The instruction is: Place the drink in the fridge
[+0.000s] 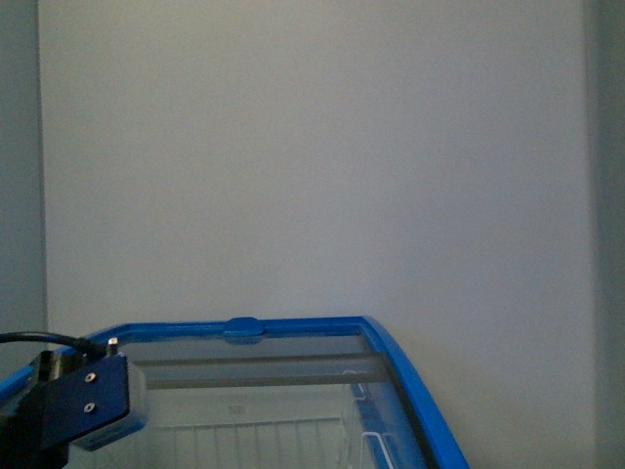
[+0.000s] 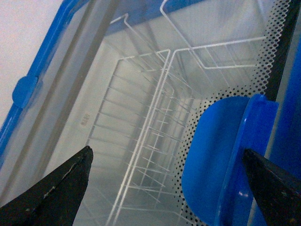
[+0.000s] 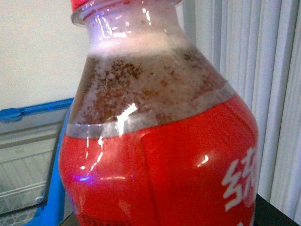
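The drink (image 3: 155,141) is a clear bottle with a red label, brown foamy liquid and a red cap edge at its top. It fills the right wrist view, and my right gripper is shut on it, its fingers hidden behind the bottle. The fridge (image 1: 391,357) is a white chest with a blue top rim and glass lid, low in the front view. My left gripper (image 2: 167,186) is open above the fridge's opening, its dark fingertips (image 2: 56,188) apart, with white wire baskets (image 2: 155,141) below. The left arm's blue mount (image 1: 83,401) shows at lower left in the front view.
A blue lid handle (image 2: 225,165) with a dotted glass edge lies between the left fingers. A plain grey wall (image 1: 312,156) stands behind the fridge. White vertical blinds (image 3: 263,70) hang behind the bottle. The fridge rim (image 3: 33,110) shows beside the bottle.
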`<control>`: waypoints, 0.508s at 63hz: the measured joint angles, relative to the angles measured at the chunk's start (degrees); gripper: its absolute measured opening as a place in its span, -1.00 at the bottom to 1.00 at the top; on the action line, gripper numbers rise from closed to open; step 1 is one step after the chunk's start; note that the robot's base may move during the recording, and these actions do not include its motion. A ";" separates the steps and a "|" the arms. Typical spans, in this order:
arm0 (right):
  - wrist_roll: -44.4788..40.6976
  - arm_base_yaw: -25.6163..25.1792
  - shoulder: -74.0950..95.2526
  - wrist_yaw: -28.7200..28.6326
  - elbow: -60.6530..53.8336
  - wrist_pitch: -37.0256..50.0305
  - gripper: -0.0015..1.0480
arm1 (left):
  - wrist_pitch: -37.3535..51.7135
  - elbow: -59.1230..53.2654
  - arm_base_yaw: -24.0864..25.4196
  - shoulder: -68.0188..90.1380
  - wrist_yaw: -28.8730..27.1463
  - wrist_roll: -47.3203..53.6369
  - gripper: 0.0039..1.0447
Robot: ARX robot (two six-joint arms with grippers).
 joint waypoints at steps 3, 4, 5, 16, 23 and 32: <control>0.00 0.00 0.00 0.00 0.00 0.00 -0.22 | 0.00 2.64 -0.48 1.79 -0.26 -0.09 0.85; 0.00 0.00 0.00 0.00 0.00 0.00 -0.22 | 0.00 3.89 -0.66 2.62 -0.50 -0.11 0.85; 0.00 0.00 0.00 0.00 0.00 0.00 -0.22 | 0.00 4.55 -0.79 3.04 -0.70 -0.17 0.85; 0.00 0.00 0.00 -0.02 0.00 0.00 -0.22 | 1.75 22.43 -2.97 14.60 -9.18 -1.95 0.85; 0.00 0.00 0.00 0.00 0.00 0.00 -0.22 | 6.60 33.88 -4.57 22.97 -17.49 -3.69 0.85; 0.00 0.00 0.00 0.02 0.00 0.00 -0.22 | 10.60 35.17 -5.35 23.67 -24.72 -11.87 0.85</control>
